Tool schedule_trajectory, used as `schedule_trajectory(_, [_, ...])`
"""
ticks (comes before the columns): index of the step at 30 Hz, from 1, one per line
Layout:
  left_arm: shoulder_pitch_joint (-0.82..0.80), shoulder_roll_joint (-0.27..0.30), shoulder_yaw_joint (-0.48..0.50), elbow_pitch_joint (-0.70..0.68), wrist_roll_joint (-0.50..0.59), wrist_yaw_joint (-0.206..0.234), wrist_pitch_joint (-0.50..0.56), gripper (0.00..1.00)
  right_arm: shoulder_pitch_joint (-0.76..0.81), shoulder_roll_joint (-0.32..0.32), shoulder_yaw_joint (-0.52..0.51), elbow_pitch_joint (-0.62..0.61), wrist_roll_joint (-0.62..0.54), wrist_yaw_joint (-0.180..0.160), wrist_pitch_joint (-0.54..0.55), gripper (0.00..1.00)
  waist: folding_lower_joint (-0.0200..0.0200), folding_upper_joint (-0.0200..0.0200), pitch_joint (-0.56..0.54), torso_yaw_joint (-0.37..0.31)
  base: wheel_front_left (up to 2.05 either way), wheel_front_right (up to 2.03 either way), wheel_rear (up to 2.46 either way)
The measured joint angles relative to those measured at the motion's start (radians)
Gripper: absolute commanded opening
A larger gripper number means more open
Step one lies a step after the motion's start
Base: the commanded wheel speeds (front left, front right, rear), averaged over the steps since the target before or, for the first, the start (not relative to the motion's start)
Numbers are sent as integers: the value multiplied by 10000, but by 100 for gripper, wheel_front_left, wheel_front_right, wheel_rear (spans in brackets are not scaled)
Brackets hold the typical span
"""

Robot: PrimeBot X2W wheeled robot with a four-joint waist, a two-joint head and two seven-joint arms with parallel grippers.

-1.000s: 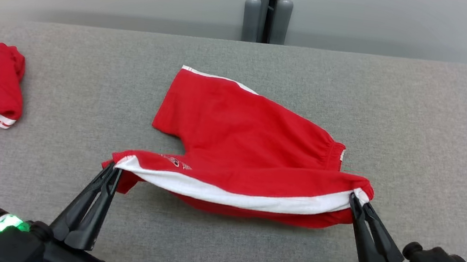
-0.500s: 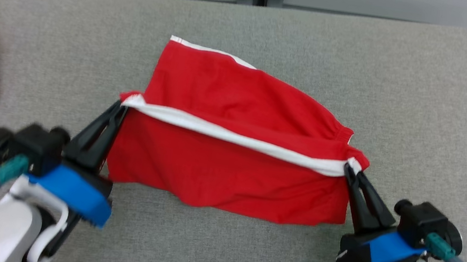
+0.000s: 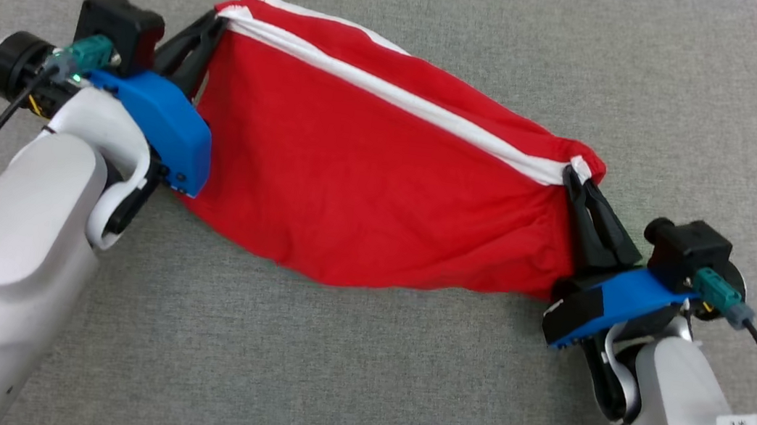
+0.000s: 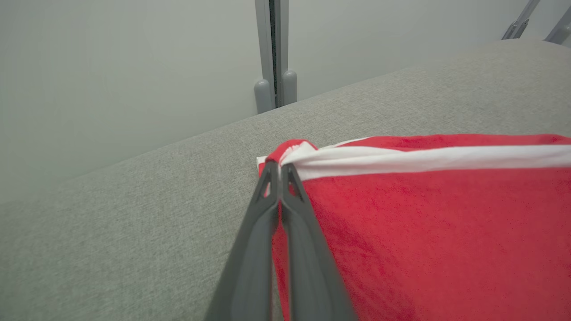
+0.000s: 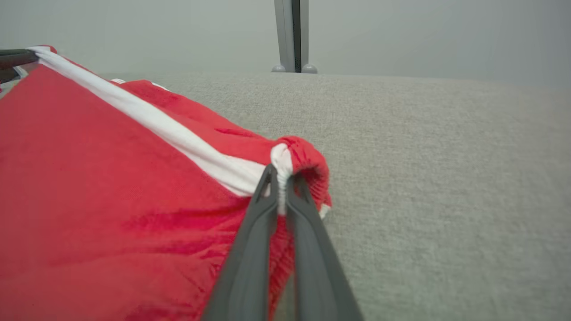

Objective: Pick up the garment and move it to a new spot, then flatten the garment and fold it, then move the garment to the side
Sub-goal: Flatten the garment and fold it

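Grey fabric table (image 3: 693, 100) lies under everything. On it, the red garment (image 3: 370, 167) is stretched between the two claws, with the white stripe taut from tip to tip and loose cloth sagging back toward the wrists. Left gripper (image 3: 212, 21) is clamped on one stripe corner, right gripper (image 3: 575, 182) on the other. For a clean fold, I judge both should advance evenly, stripe tight, and align with the far edge.

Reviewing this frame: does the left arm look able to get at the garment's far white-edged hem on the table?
Probably not yet. The hem lies close behind the left gripper, but its fingers are shut on a corner of the garment; letting go would drop that lifted side.
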Motion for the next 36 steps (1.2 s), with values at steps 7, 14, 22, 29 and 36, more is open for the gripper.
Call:
schedule_trajectory(7, [-1093, -660, -151, 1770, 73, -61, -77, 0, -887, 2, 8, 1097, 199, 0, -460, 0, -1, 0, 191, -89, 0, 0, 0])
schedule_trajectory(14, [-1843, -1191, -221, 2941, 251, 117, -765, 100, -1357, 12, -46, 1850, 322, 0, -907, 100, -1, 0, 202, -157, 0, 0, 0])
schedule_trajectory(22, [-1857, -1544, -393, 3490, 207, 54, -1532, 100, -1401, 6, -324, 2094, 153, 0, -1193, 100, -2, 0, -37, -60, 0, 0, 0])
schedule_trajectory(29, [-704, -1532, -337, 3200, -240, 4, -1975, 100, -434, 10, -807, 1381, -205, 0, -1260, 100, -3, 0, -588, 201, 0, 0, 0])
schedule_trajectory(36, [650, -1304, -311, 2614, -803, 194, -1012, 100, 848, 4, -1310, 161, -941, 0, -650, 100, -5, 0, -1223, 360, 0, 0, 0])
